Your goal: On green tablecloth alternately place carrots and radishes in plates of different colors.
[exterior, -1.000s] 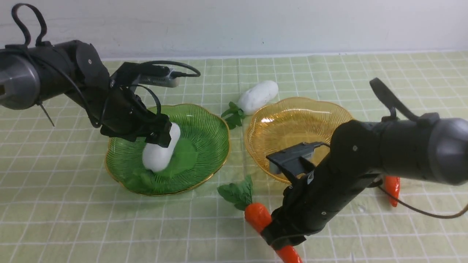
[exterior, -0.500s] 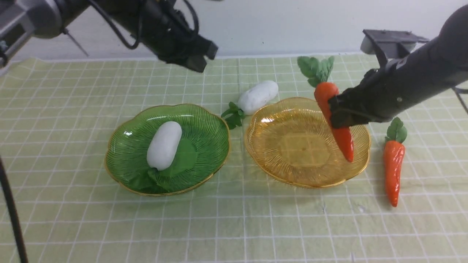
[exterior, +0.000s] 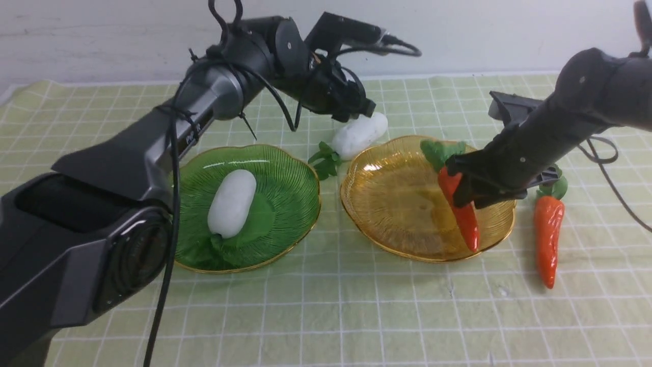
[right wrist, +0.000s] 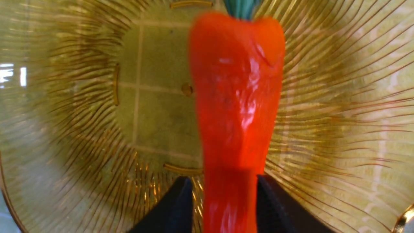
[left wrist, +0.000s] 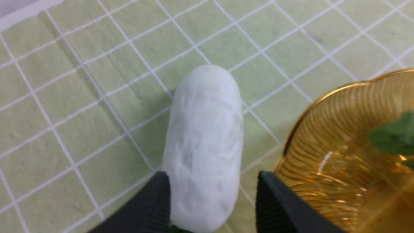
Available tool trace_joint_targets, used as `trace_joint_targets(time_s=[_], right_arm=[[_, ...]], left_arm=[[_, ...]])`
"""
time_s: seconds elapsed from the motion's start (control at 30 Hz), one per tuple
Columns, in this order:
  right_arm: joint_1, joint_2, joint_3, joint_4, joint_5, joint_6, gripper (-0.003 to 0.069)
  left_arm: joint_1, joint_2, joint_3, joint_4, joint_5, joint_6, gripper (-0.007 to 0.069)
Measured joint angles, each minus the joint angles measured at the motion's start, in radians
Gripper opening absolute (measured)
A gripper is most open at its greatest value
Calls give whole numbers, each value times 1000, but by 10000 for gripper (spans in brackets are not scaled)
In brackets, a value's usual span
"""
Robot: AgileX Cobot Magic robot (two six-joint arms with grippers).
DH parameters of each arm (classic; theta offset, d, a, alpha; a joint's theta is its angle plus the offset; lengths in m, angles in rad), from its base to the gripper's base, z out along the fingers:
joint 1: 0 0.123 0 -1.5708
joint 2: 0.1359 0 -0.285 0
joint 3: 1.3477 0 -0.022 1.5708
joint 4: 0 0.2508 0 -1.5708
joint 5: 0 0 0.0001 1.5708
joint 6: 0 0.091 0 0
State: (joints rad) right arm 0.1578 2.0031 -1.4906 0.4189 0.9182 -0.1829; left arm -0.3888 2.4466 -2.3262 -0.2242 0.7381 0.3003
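On the green tablecloth (exterior: 316, 316) stand a green plate (exterior: 290, 168) and an amber plate (exterior: 387, 204). One white radish (exterior: 232, 204) lies in the green plate. The second radish (exterior: 359, 135) lies on the cloth behind the plates. My left gripper (exterior: 362, 113) is part open and well above it. In the left wrist view the fingers straddle this radish's (left wrist: 205, 139) leafy end. My right gripper (exterior: 461, 191) is opening around a carrot (exterior: 466, 221), tilted over the amber plate's right side with its tip near the rim. That carrot (right wrist: 236, 97) fills the right wrist view. A second carrot (exterior: 547, 234) lies on the cloth to the right.
A pale wall runs along the back edge of the cloth. The amber plate's rim (left wrist: 310, 106) sits close beside the radish and my left gripper. Cables hang off both arms.
My left arm has swung right and dropped over the second radish. My right gripper has lowered the carrot from above the amber plate's right edge down toward the plate.
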Motion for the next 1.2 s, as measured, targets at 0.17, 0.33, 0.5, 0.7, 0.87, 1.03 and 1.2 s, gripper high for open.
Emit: trace_joint_targets(time_s=[0.17,0.33,0.5,0.7,0.87,1.03,1.2], right_arm=[[0,0,-5,3,26,-3,440],[1,0,-5,3,56,-4,530],[4,0,-5,2,79,-5,540],[4,0,-5,2,86,-6,542],[4,0,-5,2,86,-6,542],[5,0,-5,-2,87,-7,542],[6,0,-5,-2,90,-20,542]], left_arm=[[13,42,0,19,-60,14,528],[17,56,-1,22,-72,76,551],[17,72,-1,19,-65,82,552],[17,96,-1,19,-60,82,552],[17,111,-1,19,-60,86,543],[17,127,-1,18,-60,89,505],[17,134,-1,18,-58,89,335]])
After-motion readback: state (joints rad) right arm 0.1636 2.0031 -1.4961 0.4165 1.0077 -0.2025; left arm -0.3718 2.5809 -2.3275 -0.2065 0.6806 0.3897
